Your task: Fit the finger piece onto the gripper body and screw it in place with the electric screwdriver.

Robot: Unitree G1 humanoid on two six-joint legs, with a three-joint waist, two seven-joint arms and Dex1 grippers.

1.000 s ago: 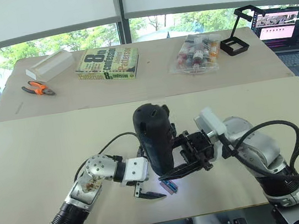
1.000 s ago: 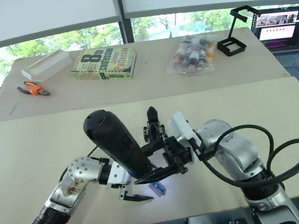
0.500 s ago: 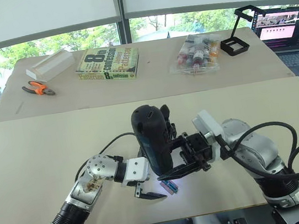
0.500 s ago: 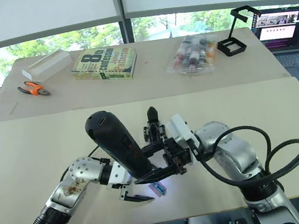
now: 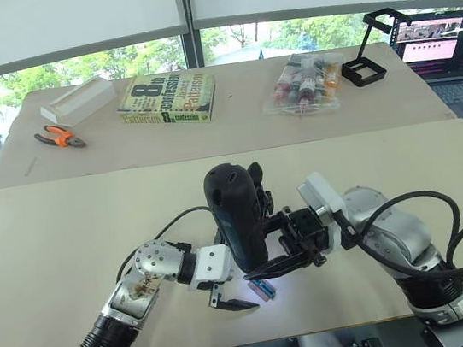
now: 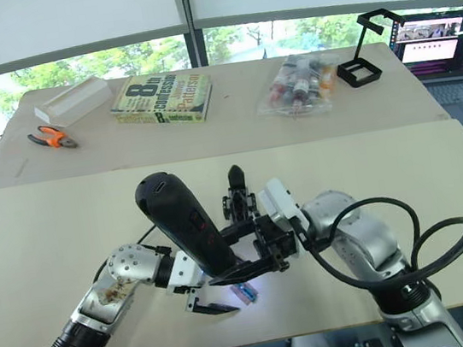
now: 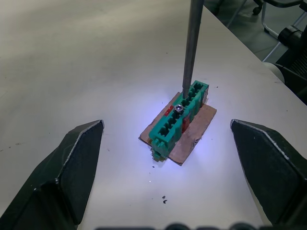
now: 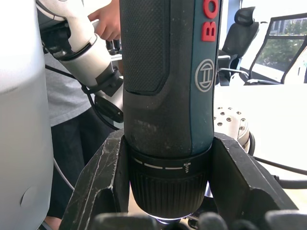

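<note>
My right gripper is shut on the electric screwdriver, a thick black tool held nearly upright over the near table. Its thin metal bit comes down onto a small green block that lies on a scrap of card and has a screw in its top. My left gripper is open, with one finger on either side of the green block and touching nothing. The gripper body, black with one upright pointed finger, stands just behind the screwdriver. No separate finger piece is in view there.
On the far table lie a book, orange pliers, a white box, a bag of small bottles and a black stand. A laptop sits at the far right. A person's hand shows behind the screwdriver.
The screwdriver's tilt has shifted very slightly in my right gripper. Nothing else has visibly moved.
</note>
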